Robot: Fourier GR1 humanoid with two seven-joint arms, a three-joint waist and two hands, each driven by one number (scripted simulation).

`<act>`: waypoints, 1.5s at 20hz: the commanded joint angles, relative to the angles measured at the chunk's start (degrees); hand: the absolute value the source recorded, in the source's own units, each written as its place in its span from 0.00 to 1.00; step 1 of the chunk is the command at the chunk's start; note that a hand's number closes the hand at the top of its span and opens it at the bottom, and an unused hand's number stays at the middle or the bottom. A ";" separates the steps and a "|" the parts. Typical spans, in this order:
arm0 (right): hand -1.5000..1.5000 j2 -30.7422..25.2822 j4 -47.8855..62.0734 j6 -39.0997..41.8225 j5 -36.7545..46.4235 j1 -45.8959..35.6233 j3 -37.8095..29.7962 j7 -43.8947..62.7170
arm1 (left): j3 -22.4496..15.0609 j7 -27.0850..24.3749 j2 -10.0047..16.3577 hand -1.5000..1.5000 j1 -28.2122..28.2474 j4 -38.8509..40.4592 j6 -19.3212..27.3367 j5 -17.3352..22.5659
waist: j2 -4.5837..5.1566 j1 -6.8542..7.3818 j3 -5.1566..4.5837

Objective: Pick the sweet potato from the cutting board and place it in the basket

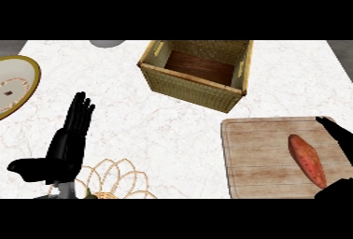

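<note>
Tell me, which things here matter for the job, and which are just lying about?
For the job: sweet potato, cutting board, basket, right robot hand.
Lying about: plate, flower-shaped mat, grey thing at top edge, resting left robot hand.

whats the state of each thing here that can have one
sweet potato: lying on the cutting board, not held
basket: upright, empty
left hand: open, resting
right hand: open, beside the sweet potato
</note>
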 commanded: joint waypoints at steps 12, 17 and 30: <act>0.00 6.17 0.61 1.56 6.45 3.66 -1.82 -6.35 | 2.33 3.14 -1.83 0.50 -1.60 -1.04 -1.77 -1.82 | -0.03 -0.16 -0.01; 0.00 8.31 6.65 -2.28 11.75 3.19 -0.95 -10.24 | 3.02 3.21 -2.83 0.50 -3.33 0.56 -2.04 -2.39 | -0.01 -0.10 -0.01; 1.00 4.70 13.17 -0.81 16.38 1.45 0.95 -20.70 | 5.33 -0.01 -2.44 0.50 -1.49 2.05 -5.38 -1.28 | 0.01 -0.11 -0.01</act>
